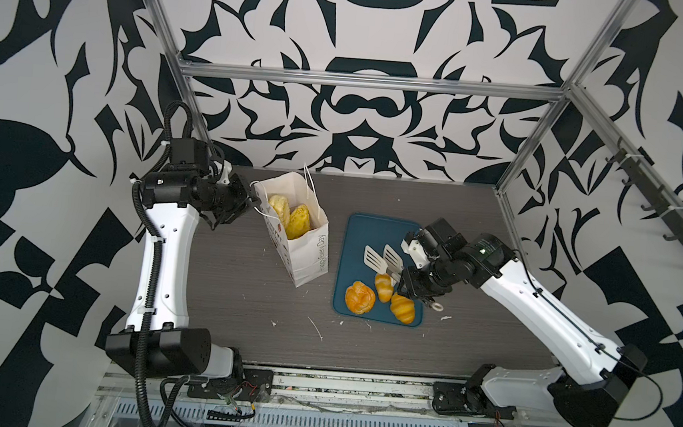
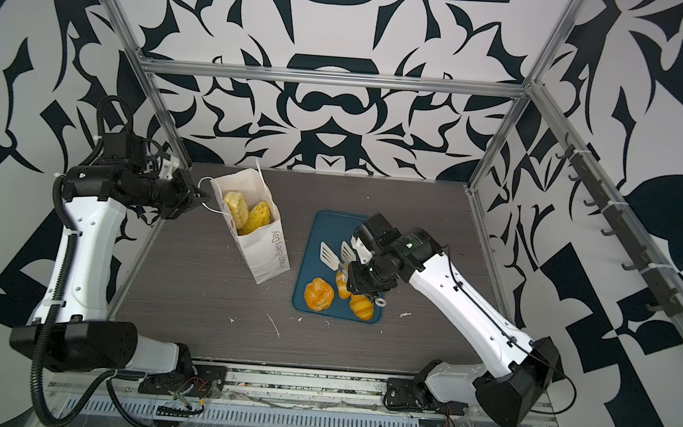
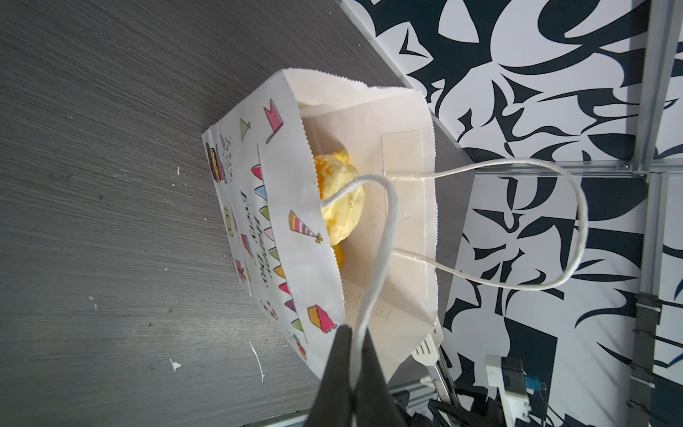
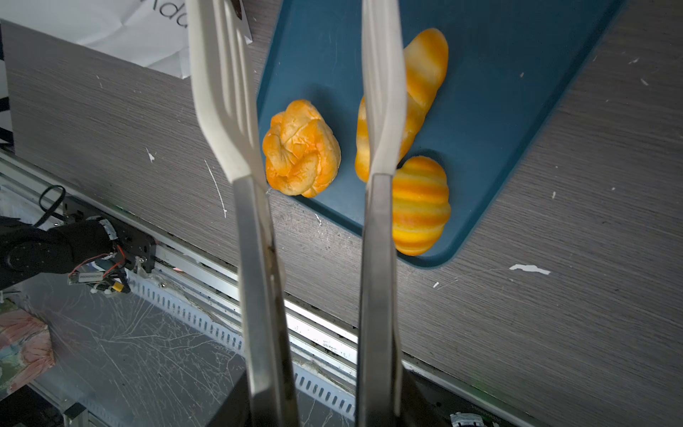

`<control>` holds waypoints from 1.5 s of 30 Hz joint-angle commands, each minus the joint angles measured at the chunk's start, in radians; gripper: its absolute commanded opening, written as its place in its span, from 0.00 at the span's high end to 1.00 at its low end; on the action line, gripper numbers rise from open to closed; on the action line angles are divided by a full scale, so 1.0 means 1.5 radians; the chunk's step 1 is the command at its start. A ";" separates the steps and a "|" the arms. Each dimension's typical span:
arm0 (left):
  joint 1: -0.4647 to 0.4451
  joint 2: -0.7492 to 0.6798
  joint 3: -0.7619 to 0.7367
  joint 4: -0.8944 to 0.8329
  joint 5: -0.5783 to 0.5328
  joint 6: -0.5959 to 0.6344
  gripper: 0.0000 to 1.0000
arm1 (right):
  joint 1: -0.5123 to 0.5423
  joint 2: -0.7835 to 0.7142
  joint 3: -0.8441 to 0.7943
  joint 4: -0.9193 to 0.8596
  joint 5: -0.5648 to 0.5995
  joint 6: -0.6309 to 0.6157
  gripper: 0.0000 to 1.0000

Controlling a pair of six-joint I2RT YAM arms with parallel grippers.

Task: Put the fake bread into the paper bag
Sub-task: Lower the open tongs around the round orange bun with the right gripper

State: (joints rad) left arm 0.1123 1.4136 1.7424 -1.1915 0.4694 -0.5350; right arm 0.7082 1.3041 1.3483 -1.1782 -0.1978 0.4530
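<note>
Both top views show the fake bread [image 1: 402, 308] in two places. A round bun [image 1: 360, 297] and two croissants [image 1: 383, 287] lie close together in the lower part of the teal tray [image 1: 356, 236], right of the frame's centre. Two paler pastries [image 1: 289, 215] sit inside the paper bag [image 1: 307, 257], which stands open left of centre on the dark wood-grain table [image 1: 241, 298]. The left gripper [image 1: 253, 205], at the bag's upper left rim, is clenched on one white cord handle [image 3: 375, 258]; the left wrist view shows the cord pinched between its dark fingers [image 3: 334, 369]. The right gripper [image 1: 403, 280] grasps a pair of tongs [image 1: 384, 259] whose white slotted blades stand apart over the tray. In the right wrist view one blade crosses the longer croissant and the other sits left of the bun.
</note>
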 commanded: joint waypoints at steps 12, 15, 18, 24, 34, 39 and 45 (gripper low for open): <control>0.003 -0.006 -0.003 -0.015 0.010 -0.006 1.00 | 0.065 0.013 -0.034 0.021 0.029 0.002 0.53; 0.003 -0.003 0.000 -0.015 0.010 -0.006 1.00 | 0.071 0.016 -0.043 0.020 0.028 0.000 0.53; 0.003 0.000 0.002 -0.014 0.011 -0.006 1.00 | 0.079 0.020 -0.051 0.016 0.034 -0.001 0.52; 0.003 0.002 0.000 -0.011 0.012 -0.006 1.00 | 0.082 0.016 -0.074 0.018 0.035 0.003 0.54; 0.002 0.001 -0.006 -0.011 0.013 -0.006 1.00 | 0.082 0.012 -0.111 0.037 0.016 0.014 0.62; 0.003 0.001 -0.006 -0.010 0.012 -0.006 1.00 | 0.082 0.015 -0.119 0.046 0.013 0.014 0.63; 0.003 0.004 -0.002 -0.011 0.012 -0.007 1.00 | 0.080 0.018 -0.124 0.057 0.012 0.013 0.65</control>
State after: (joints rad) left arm 0.1131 1.4143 1.7424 -1.1889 0.4747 -0.5426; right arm 0.8265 1.3415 1.1614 -1.1156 -0.1726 0.4690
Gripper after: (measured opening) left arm 0.052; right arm 0.353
